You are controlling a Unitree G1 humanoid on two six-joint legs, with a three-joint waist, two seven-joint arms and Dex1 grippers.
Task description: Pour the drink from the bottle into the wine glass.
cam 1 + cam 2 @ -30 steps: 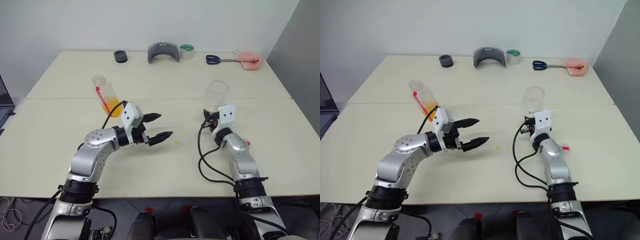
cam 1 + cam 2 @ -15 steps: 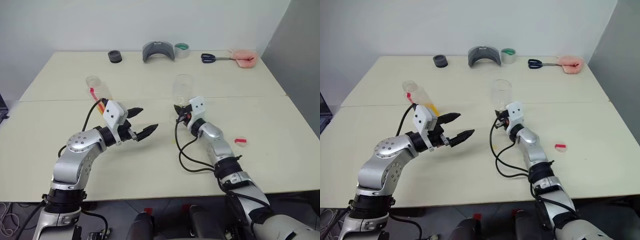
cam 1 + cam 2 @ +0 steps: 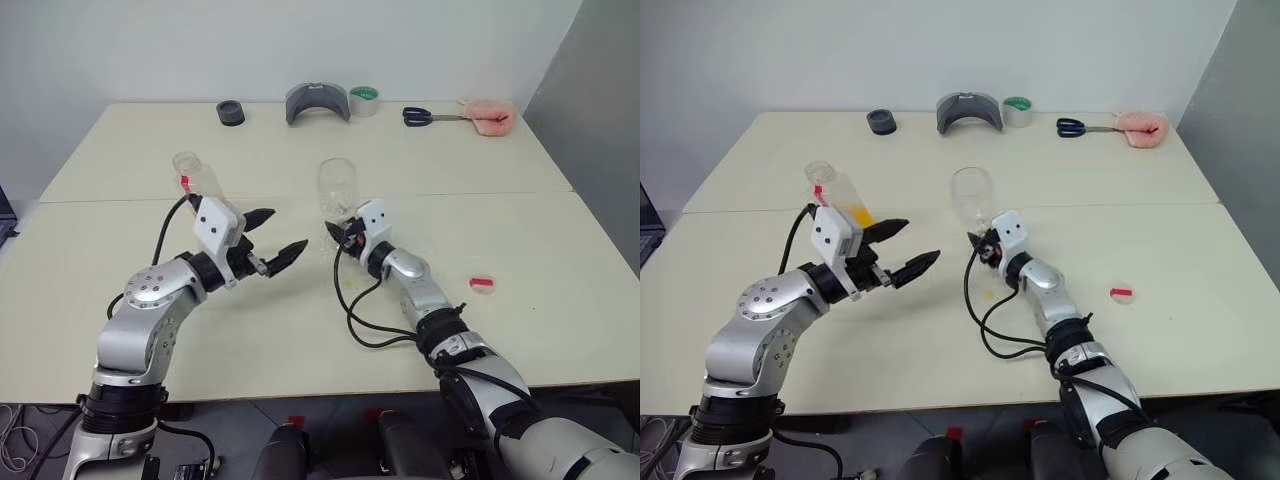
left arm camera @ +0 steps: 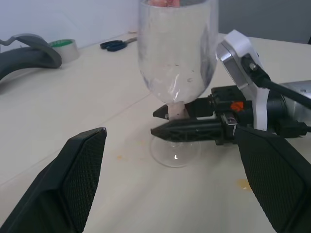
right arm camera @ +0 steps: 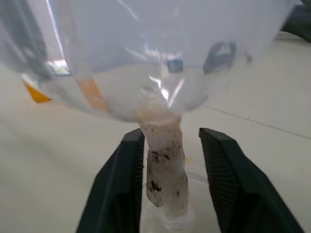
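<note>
Wine glass (image 3: 338, 190) stands upright near the middle of the cream table (image 3: 520, 250), its foot on the surface, with the right gripper (image 5: 170, 184) at its stem: the two black fingers (image 5: 119, 194) sit one on each side of the stem, slightly parted, one close against it and the other a little off. To the robot's left, the bottle (image 3: 836, 195) stands without its cap, orange-yellow drink (image 3: 860, 214) in its lower part, just behind the left gripper (image 3: 270, 236), whose fingers are spread wide and empty, pointing toward the glass. A red-and-white cap (image 3: 482, 284) lies on the table well to the right.
</note>
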